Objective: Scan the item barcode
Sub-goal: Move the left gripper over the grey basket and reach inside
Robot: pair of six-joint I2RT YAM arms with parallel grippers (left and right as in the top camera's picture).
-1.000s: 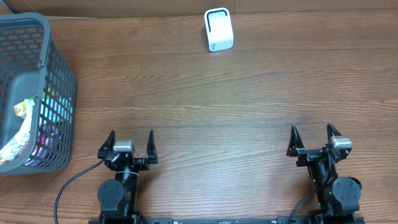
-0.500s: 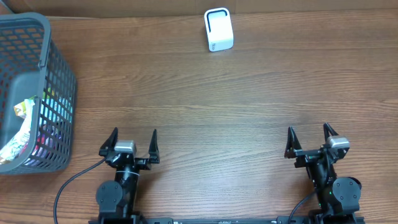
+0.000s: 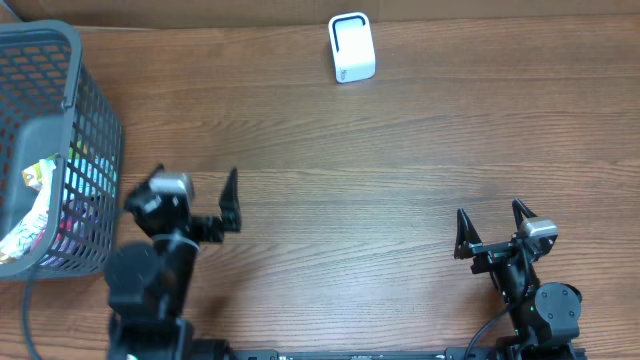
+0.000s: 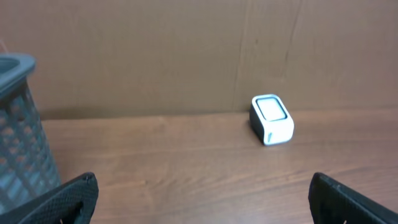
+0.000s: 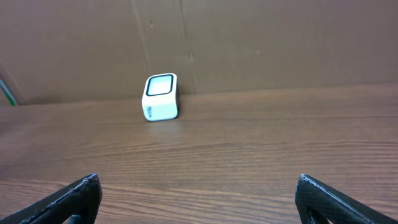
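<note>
Gaping wide, two empty end effectors [image 3: 195,185] [image 3: 489,212] face one scanner [image 3: 351,47], one basket [image 3: 97,150].

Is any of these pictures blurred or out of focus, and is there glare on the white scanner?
Overhead: even light, brown wooden table sharp, no obvious glare on the small white box-shaped scanner. Left wrist: the grey plastic mesh basket at the edge is soft. Right wrist: sharp, only the dark right claw fingertips look soft.

A wood-grain table [image 3: 400,170] meets a plain brown cardboard wall [image 5: 280,43] under even light.
</note>
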